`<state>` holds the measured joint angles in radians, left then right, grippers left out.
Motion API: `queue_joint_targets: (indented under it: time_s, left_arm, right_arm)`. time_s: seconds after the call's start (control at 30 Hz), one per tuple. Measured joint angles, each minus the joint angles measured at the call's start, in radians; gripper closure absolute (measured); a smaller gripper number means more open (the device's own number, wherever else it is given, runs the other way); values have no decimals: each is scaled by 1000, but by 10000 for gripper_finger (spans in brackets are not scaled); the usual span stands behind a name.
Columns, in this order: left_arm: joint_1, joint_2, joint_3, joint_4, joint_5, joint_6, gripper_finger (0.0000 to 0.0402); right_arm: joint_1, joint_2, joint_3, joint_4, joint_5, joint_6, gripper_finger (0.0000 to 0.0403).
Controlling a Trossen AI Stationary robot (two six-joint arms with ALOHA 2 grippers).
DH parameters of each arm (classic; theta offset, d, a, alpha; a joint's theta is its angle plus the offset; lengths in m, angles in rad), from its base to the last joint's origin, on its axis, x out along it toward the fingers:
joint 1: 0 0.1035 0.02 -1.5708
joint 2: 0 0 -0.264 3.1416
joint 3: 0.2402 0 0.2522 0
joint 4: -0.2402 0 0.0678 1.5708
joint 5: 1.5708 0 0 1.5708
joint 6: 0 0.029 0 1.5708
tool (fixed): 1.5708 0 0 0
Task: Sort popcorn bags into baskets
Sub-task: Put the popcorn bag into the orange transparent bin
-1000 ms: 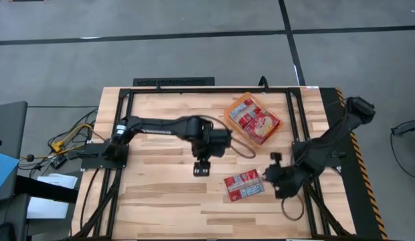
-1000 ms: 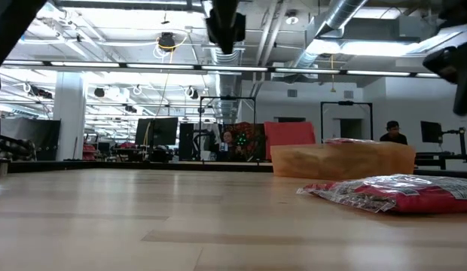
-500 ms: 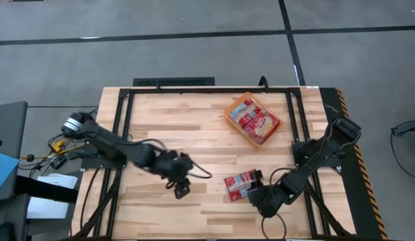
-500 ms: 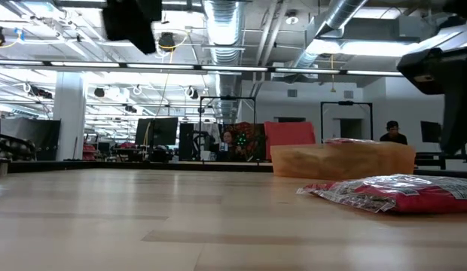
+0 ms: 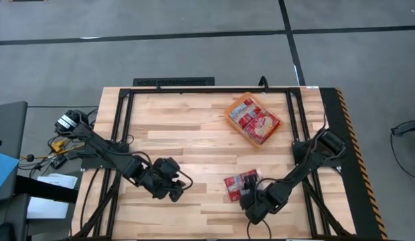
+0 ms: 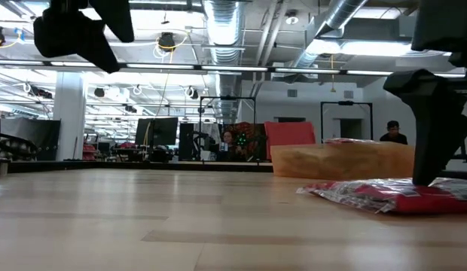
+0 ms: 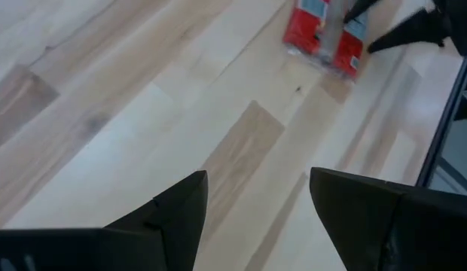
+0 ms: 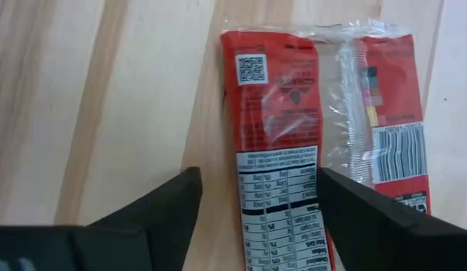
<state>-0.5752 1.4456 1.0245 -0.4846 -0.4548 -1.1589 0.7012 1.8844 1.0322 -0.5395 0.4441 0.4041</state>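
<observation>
A single popcorn bag (image 5: 239,184) is seen lying flat on the wooden table (image 5: 194,134), toward the near right part of the top. The right gripper (image 5: 250,198) is lowered directly over the near end of this bag. In the right wrist view the bag (image 8: 316,158) is shown back side up — red film with a white nutrition panel and a barcode — and the two dark fingers (image 8: 154,207) are spread wide, one on either side of the red strip of the packet. Nothing is held between them. In the low view the right gripper (image 6: 437,113) is seen standing just above the bag (image 6: 392,194); whether the bag is touched cannot be told.

The orange basket (image 5: 253,119) is placed on the far right part of the table, well apart from the loose bag, with red and cream packets lying inside it. In the low view the basket (image 6: 343,159) appears behind the bag.

The left gripper (image 5: 169,189) is held over bare wood on the near left side of the table. Its jaws are parted and empty — only table planks are seen between the fingers (image 7: 173,214) in the left wrist view, with the loose bag (image 7: 324,34) farther off.
</observation>
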Motion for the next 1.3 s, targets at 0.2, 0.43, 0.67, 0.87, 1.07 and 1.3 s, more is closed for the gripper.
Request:
queue_joint_targets:
  time_s: [0.2,0.43,0.67,0.87,1.07,1.3]
  left_arm:
    - [-3,0,0,6,-58,-2,180]
    - [-2,0,0,6,-139,-4,180]
    - [-1,0,0,39,-208,9,180]
    - [4,14,0,140,-290,141,180]
    - [28,43,2,326,-293,313,180]
    - [35,45,0,462,-330,558,180]
  right_arm:
    - [-11,40,40,-39,46,63,189]
    - [-19,52,64,-72,72,149,358]
    - [-32,51,166,-137,-13,136,391]
    - [-52,-52,210,-120,-32,69,395]
    - [-85,-224,211,-103,-28,32,397]
    - [-110,-432,213,-72,11,5,397]
